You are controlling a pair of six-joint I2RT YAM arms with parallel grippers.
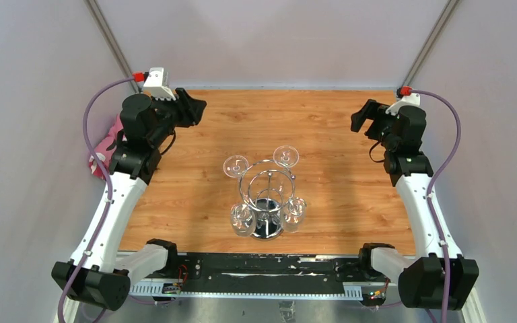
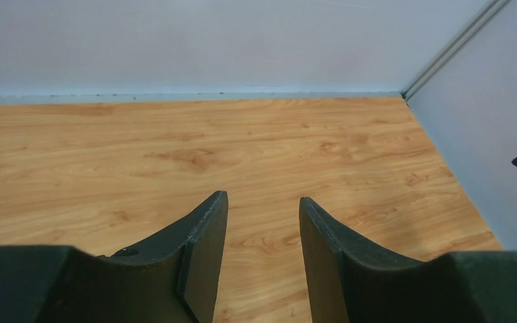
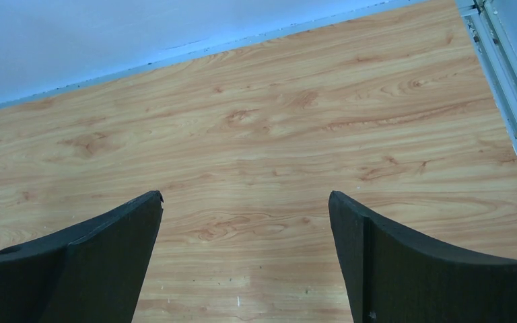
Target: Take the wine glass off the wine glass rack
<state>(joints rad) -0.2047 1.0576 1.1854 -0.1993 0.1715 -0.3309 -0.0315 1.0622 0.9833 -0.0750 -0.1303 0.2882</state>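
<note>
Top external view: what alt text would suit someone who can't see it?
A chrome wine glass rack hung with clear wine glasses stands in the middle of a wooden table. Two robot arms flank it, the left gripper and right gripper open, empty, well away.

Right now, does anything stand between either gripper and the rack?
Nothing visible does. Only table lies between the left gripper, the right gripper and the rack, where the glasses hang.

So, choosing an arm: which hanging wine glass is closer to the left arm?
The wine glass on the wine glass rack's left side; the other glass hangs on its right.
</note>
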